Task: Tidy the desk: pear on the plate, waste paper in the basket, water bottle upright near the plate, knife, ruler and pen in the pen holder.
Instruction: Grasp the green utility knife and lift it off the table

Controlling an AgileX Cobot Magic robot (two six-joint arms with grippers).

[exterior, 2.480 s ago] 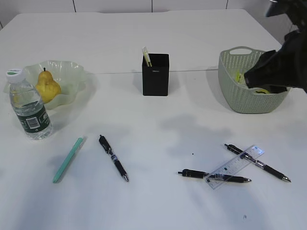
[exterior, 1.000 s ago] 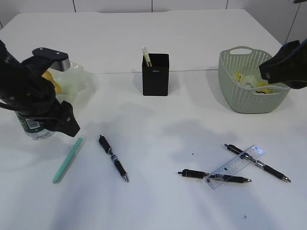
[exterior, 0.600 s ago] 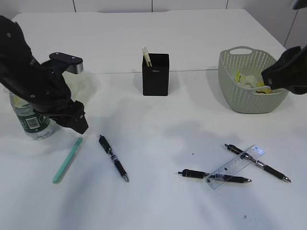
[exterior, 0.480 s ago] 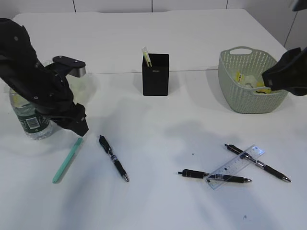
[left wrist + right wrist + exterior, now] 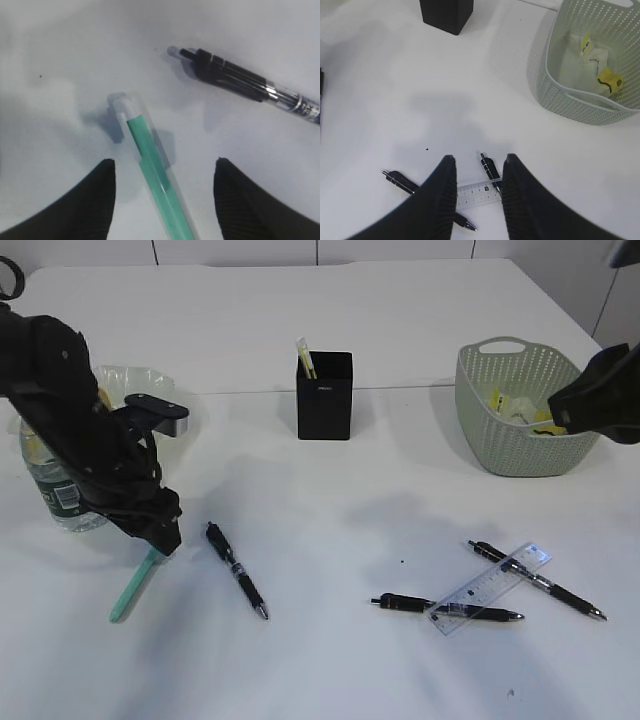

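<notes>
left claw [image 5: 162, 200] lowered, spread astride green knife [image 5: 152, 182] | right claw [image 5: 477, 192] unmoved, parted, empty

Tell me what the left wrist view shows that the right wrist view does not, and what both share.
Only the left wrist view shows the green knife lying between the open fingers of the left gripper.

Only the right wrist view shows the pen holder, the basket with waste paper inside, the ruler lying across two black pens, and the right gripper, open and empty.

Both show the white desk, and probably the same black pen, of which the right wrist view catches only a dark sliver at its left edge.
</notes>
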